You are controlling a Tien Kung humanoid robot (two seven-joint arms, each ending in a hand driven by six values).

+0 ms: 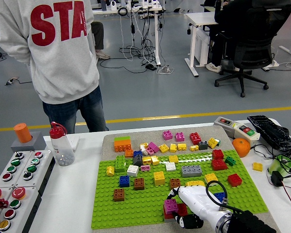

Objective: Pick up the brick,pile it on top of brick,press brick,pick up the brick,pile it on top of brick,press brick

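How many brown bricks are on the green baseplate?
3 brown bricks: one front-left, one behind it beside the blue brick, one just beyond the right hand. The right hand may hide others.

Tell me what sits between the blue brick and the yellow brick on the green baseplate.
A brown brick sits between the blue brick and yellow brick, in the head view.

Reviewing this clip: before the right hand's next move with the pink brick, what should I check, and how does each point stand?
1. Right hand gripping the pink brick: ok, fingers curled on it.
2. Pink brick sits over the red brick: ok, it lies on top.
3. Studs fully pressed together: cannot tell, seam hidden by the hand.
4. Green baseplate flat on the table: ok.
5. Person clear of the bricks: ok, standing beyond the far edge, back turned.
6. Left hand: cannot tell, not in view.
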